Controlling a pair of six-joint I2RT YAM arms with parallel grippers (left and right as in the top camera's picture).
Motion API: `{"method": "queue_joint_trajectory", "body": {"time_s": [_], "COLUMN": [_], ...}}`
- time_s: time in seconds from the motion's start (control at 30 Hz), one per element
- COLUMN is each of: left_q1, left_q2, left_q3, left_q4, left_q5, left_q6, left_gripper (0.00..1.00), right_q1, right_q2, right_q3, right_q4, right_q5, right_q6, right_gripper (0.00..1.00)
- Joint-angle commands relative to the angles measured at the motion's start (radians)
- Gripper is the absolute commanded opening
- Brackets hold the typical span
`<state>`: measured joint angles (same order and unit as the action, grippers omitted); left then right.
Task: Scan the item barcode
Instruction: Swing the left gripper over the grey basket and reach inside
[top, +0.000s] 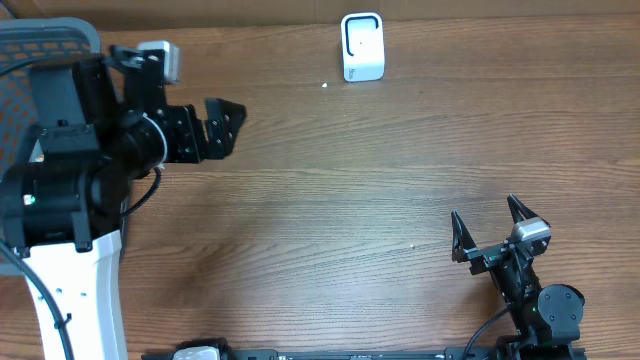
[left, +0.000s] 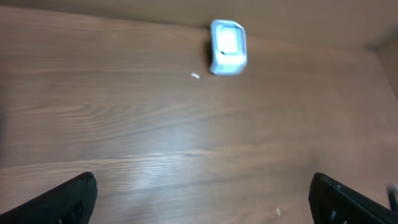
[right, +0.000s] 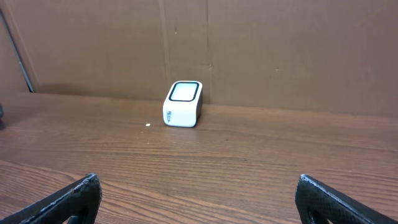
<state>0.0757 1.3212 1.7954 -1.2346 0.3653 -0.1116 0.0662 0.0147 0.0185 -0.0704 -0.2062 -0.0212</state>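
White plastic box scanner (right: 183, 104), dark-rimmed window on top; side print unreadable (too small). Left gripper (top: 222, 128) and right gripper (top: 484, 213): jaws apart, empty.

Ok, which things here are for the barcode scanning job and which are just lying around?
For the job: small white box with a dark-rimmed window, likely the scanner. No item to scan is in view.
Lying about: tiny white speck on the wooden table; grey mesh basket at the far left corner.
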Motion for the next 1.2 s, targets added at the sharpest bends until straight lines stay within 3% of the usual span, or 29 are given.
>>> {"method": "queue_joint_trajectory", "body": {"time_s": [0.0,0.23,0.6,1.17], "left_q1": [0.048,0.225,0.550,0.597], "left_q2": [-0.012,-0.012,0.085,0.460], "left_q3": [0.104,0.184,0.184,0.184], "left_q4": [-0.023,-0.078,-0.093,-0.123], "left_q5": [-0.225,-0.504,-0.518,-0.503], "left_q6": [-0.193,-0.320,-0.308,-0.179], "left_gripper": [1.00,1.00,1.00,1.00], "right_q1": [0.006,0.006,0.006,0.005], "right_q2": [-0.012,-0.012,-0.012,-0.012], "right_q3": [-0.010,-0.010,-0.010,-0.010], "right_q4": [0.005,0.005,0.005,0.005], "right_q5": [-0.005,-0.005,-0.005,-0.005], "right_q6": [0.006,0.006,0.006,0.006], "right_gripper": [1.00,1.00,1.00,1.00]}}
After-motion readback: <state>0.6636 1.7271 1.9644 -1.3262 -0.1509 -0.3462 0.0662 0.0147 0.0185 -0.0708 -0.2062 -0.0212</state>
